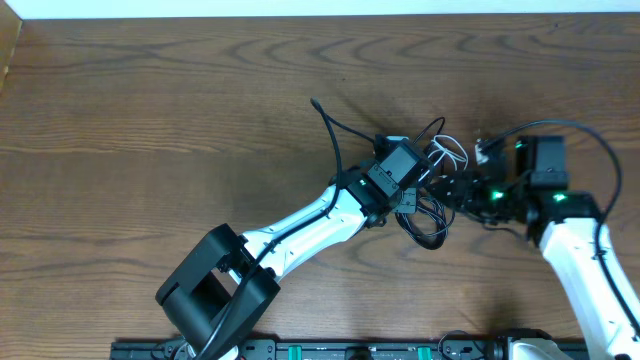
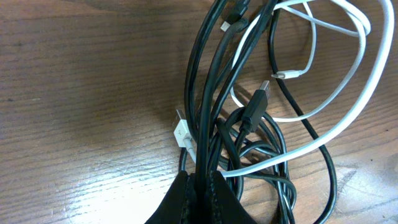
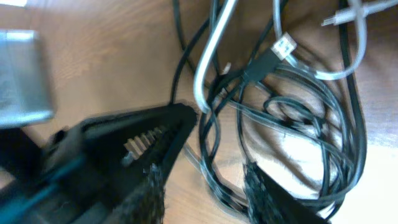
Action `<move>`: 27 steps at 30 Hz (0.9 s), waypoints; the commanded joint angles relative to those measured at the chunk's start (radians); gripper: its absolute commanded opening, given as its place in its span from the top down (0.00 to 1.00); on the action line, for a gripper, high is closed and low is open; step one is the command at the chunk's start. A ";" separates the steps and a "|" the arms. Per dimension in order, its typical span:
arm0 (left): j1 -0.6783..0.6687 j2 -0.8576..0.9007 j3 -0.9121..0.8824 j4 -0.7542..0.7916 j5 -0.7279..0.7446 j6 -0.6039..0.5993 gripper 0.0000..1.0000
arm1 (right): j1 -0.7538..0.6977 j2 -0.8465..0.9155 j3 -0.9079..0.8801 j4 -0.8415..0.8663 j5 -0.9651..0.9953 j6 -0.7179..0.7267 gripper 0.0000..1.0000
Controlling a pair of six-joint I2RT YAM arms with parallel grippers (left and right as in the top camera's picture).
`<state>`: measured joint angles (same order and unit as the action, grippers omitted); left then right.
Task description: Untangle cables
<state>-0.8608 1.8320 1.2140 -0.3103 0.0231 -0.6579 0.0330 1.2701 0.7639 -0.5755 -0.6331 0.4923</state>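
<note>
The cables [image 1: 432,200] lie tangled on the table [image 1: 150,120], toward its 3 o'clock side. The left gripper [image 2: 200,183] meets the tangle from 9 o'clock and the right gripper [image 3: 214,149] from 3 o'clock, so the tangle sits between them. One loose strand [image 1: 330,130] trails off toward 10 o'clock. The coils [image 1: 432,228] spill toward 6 o'clock, just beside the left gripper.

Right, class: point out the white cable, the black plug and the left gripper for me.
white cable [image 2: 292,155], left wrist view, on its lower strand.
black plug [image 2: 254,109], left wrist view, on the plug's body.
left gripper [image 2: 200,185], left wrist view, between its fingertips, shut on the black cables [image 2: 205,143].
</note>
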 commanded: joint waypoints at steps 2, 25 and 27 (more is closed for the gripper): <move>0.002 -0.004 -0.004 -0.003 -0.005 -0.013 0.93 | 0.023 0.000 -0.032 0.088 0.137 0.146 0.54; 0.002 -0.005 -0.004 -0.004 -0.005 -0.013 0.93 | 0.090 0.167 -0.032 0.347 0.008 0.195 0.76; 0.002 -0.005 -0.004 -0.004 -0.005 -0.013 0.92 | 0.090 0.170 -0.032 0.345 -0.009 0.195 0.82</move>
<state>-0.8608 1.8320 1.2140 -0.3107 0.0235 -0.6582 0.1192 1.4361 0.7322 -0.2306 -0.5858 0.6842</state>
